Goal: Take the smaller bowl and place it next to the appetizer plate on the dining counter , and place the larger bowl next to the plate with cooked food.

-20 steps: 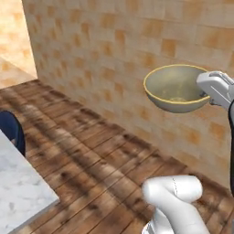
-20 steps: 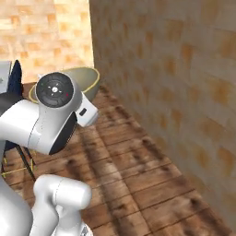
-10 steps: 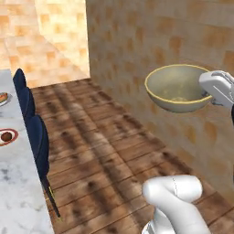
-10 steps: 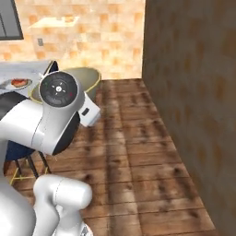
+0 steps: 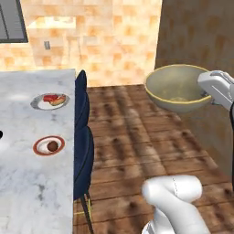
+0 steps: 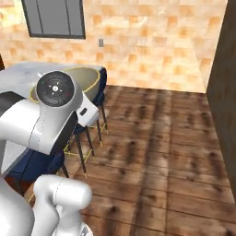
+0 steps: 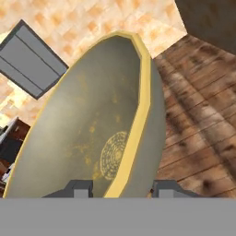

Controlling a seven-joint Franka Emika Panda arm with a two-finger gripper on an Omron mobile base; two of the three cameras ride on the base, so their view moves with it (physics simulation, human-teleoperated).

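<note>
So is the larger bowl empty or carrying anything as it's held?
Empty. The left base view looks into the larger bowl and shows bare olive interior; the hand view shows only a printed pattern at its bottom, fingers straddling the yellow rim.

My gripper holds the larger bowl in the air, to the right of the dining counter. On the counter lie 2 plates: the plate with cooked food nearer me, the appetizer plate behind it. Chairs stand between counter and bowl.
</note>
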